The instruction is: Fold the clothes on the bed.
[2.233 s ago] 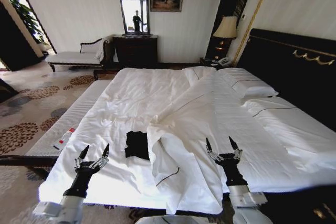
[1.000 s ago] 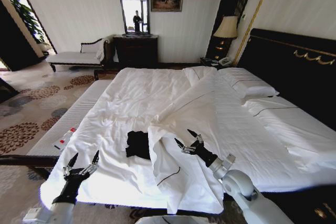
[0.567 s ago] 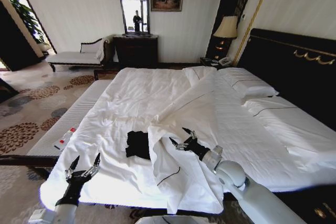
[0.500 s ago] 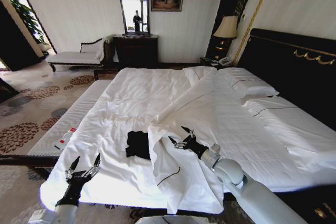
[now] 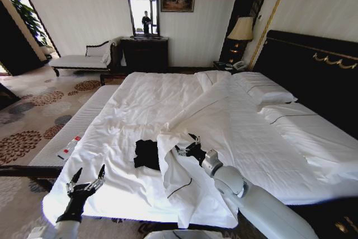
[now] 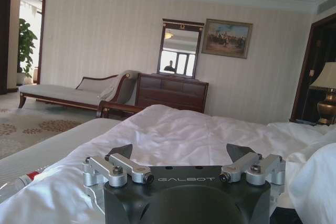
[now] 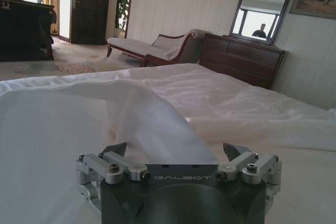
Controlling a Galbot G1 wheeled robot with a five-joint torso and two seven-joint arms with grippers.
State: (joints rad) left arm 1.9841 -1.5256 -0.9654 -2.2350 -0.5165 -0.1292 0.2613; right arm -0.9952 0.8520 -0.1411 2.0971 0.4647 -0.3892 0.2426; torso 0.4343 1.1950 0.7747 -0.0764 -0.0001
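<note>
Big white bed [image 5: 140, 99] with the tee [image 5: 146, 154] bunched by a duvet fold, so the right gripper [image 5: 186, 145], spread, hangs over that fold while the left gripper [image 5: 85, 178], also spread, waits at the foot.

The T-shirt [image 5: 146, 154] lies on the bed [image 5: 140, 104] near its foot edge, touching the turned-back duvet fold [image 5: 184, 177] at its 3 o'clock. The right pincer [image 5: 187, 147] hangs over that fold, jaws apart. The left pincer [image 5: 86, 178], also spread, sits at the T-shirt's 8 o'clock, well apart.
</note>
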